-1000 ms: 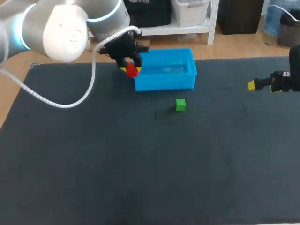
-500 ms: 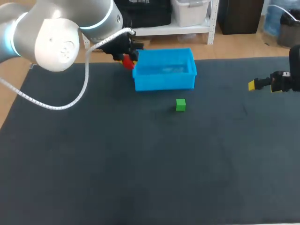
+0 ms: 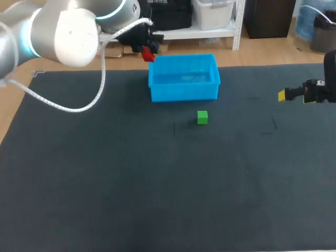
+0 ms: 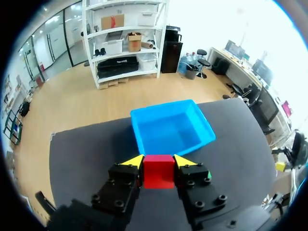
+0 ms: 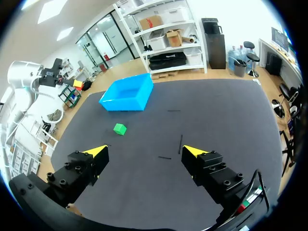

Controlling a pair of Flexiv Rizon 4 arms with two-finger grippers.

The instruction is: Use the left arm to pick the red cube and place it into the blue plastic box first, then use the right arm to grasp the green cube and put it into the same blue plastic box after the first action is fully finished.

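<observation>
My left gripper (image 3: pixel 147 53) is shut on the red cube (image 3: pixel 148 54), holding it in the air just left of the blue plastic box (image 3: pixel 184 77) and above its rim. In the left wrist view the red cube (image 4: pixel 158 171) sits between the yellow tips of the left gripper (image 4: pixel 159 161), with the empty blue plastic box (image 4: pixel 171 127) ahead and below. The green cube (image 3: pixel 202 117) lies on the mat in front of the box. My right gripper (image 3: pixel 284 95) hangs at the table's right edge; in its own view the right gripper (image 5: pixel 146 152) stands open and empty, well back from the green cube (image 5: pixel 120 129).
A dark mat (image 3: pixel 157 184) covers the table. Short dark marks (image 5: pixel 180 143) lie on the mat ahead of the right gripper. My left arm's white cable (image 3: pixel 63 105) loops over the mat's back left.
My left gripper has lifted the red cube from beside the box's left front corner up and back, to above the box's left rim. The right arm has not moved.
</observation>
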